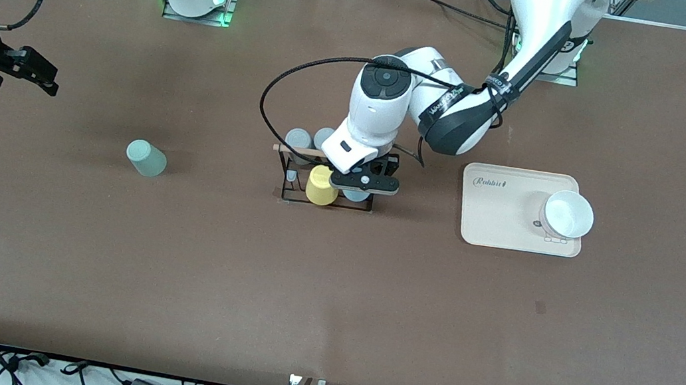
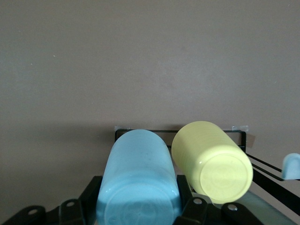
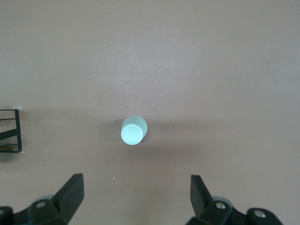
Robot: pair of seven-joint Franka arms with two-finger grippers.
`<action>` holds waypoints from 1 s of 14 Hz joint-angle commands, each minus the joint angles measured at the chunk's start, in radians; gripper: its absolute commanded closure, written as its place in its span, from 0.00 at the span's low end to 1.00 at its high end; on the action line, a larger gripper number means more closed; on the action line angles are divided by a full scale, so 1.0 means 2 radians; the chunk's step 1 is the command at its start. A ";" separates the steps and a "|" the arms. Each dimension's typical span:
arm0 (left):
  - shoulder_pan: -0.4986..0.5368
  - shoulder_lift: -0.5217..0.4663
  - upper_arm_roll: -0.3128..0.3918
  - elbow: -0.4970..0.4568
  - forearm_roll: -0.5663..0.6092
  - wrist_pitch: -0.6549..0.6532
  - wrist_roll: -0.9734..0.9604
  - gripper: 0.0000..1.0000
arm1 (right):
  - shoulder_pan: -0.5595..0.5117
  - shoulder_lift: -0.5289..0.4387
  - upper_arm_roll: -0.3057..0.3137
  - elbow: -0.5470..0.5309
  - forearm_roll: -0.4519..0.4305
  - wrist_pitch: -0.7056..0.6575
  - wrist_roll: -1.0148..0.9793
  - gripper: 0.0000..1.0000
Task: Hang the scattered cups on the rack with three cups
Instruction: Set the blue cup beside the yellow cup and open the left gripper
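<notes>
The left gripper (image 2: 139, 213) clamps the blue cup (image 2: 139, 180) at the rack (image 1: 292, 172) beside the yellow cup (image 2: 213, 159), while the right gripper (image 3: 136, 197) hangs spread wide over the table above the standing green cup (image 1: 146, 158), well toward the right arm's end.

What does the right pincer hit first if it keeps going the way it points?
Probably bare table: the open right pincer aims down near the mint green cup, which sits ahead of its fingers, though depth is unclear.
</notes>
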 commanded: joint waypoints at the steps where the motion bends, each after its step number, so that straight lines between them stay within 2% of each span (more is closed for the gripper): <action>1: -0.006 0.015 0.000 0.007 0.013 -0.004 0.032 0.69 | -0.001 0.002 0.001 0.007 0.008 -0.007 -0.009 0.00; 10: -0.003 0.029 0.000 0.006 0.013 0.007 0.072 0.67 | -0.001 0.005 0.001 0.008 0.004 -0.012 -0.008 0.00; 12: -0.003 0.029 0.001 0.007 0.013 0.006 0.075 0.23 | 0.001 0.016 0.001 0.007 0.005 -0.009 -0.007 0.00; 13: -0.001 0.027 0.001 0.008 0.013 0.006 0.076 0.16 | 0.009 0.024 0.001 0.006 0.005 -0.007 -0.006 0.00; 14: 0.000 0.026 0.002 0.008 0.013 0.006 0.077 0.00 | 0.012 0.029 0.001 0.005 0.004 -0.006 -0.004 0.00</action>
